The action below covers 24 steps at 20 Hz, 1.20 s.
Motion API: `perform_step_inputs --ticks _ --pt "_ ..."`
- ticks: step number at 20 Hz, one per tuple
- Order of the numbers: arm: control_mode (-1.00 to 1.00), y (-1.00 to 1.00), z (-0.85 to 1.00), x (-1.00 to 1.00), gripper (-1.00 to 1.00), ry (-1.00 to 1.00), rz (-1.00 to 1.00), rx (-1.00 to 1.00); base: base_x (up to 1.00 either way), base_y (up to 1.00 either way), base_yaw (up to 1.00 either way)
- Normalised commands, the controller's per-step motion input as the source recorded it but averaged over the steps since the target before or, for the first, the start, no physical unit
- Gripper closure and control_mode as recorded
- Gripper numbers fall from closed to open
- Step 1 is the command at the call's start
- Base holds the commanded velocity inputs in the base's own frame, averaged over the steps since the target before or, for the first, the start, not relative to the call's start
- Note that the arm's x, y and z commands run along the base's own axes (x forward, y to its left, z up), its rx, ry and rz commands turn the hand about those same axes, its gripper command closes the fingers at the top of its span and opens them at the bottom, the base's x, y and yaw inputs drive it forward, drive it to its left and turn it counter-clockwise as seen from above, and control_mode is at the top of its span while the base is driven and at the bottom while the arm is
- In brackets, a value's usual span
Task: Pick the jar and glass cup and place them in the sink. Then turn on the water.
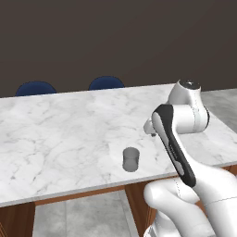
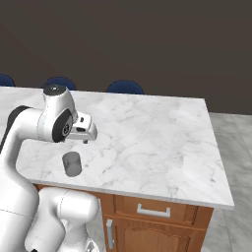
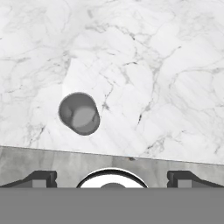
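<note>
Glass cup [image 1: 131,159] stands upright on the marble counter [image 1: 60,134], close to the near edge, nothing beside it. Gripper [image 3: 112,177] hangs above, offset toward the near side, fingers [image 3: 41,178] spread wide and empty. Risks as I see them: a descent without recentring puts a finger on the rim and tips the cup; a sideways nudge could roll it off the near edge. Smooth glass may slip under a light squeeze.

Tabletop seen from three sides
The marble tabletop [image 1: 69,134] is viewed from behind left, behind right, and closely downward from the hand.
</note>
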Motion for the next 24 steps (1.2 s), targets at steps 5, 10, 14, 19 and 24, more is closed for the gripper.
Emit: perform_step_inputs --ticks 5,10,14,19,24 --pt "-1.00 0.07 -0.21 0.07 -1.00 0.00 0.03 -0.02 0.00 0.00 0.00" --pt "-1.00 0.16 -0.12 0.00 -1.00 0.01 0.02 0.00 0.00 0.00 0.00" --pt "-1.00 0.16 -0.02 0.00 -1.00 0.04 0.01 0.00 0.00 0.00 0.00" --pt "-1.00 0.16 -0.04 0.00 -1.00 0.01 0.00 0.00 0.00 0.00 0.00" --pt "-1.00 0.07 -0.20 0.05 -1.00 0.00 0.00 0.00 0.00 0.00 0.00"
